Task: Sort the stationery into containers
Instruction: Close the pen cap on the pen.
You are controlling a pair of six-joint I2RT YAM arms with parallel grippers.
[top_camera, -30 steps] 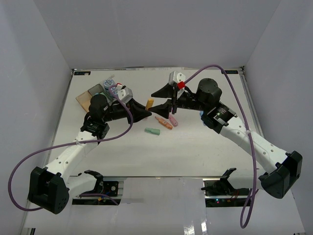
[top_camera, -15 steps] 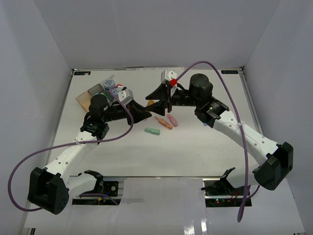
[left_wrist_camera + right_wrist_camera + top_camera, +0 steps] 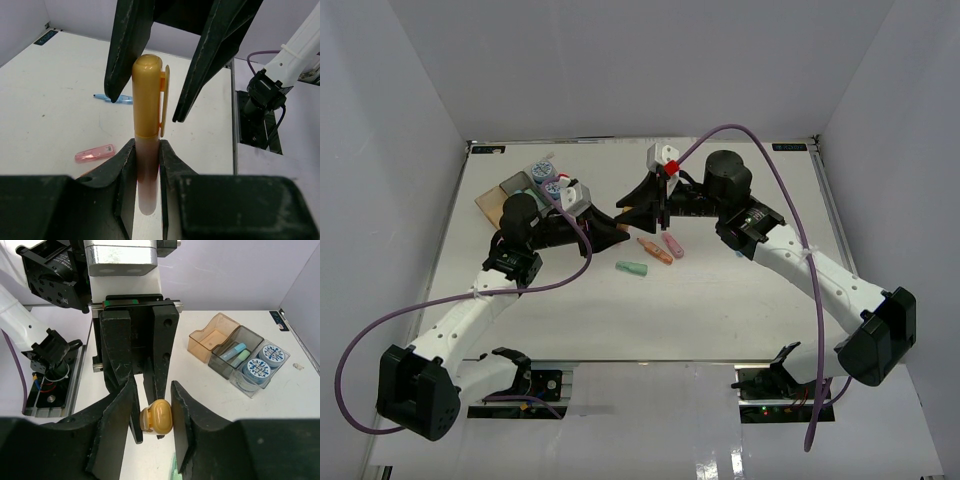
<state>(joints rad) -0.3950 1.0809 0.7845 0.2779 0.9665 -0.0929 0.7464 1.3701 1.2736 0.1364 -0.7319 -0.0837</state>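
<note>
White table (image 3: 720, 310) (white walls (image 3: 620, 70)): left pincer (image 3: 146, 150) clamps orange marker (image 3: 146, 100); right pincer (image 3: 153, 390) seemingly open.

The right pincer (image 3: 625, 208) has edged slightly left. It now straddles the cap end of the orange marker (image 3: 146, 95) sticking out of the left pincer (image 3: 610, 228). Its jaws, wide before, have narrowed close around the cap. Its purple cable (image 3: 790, 200) has shifted left too.
</note>
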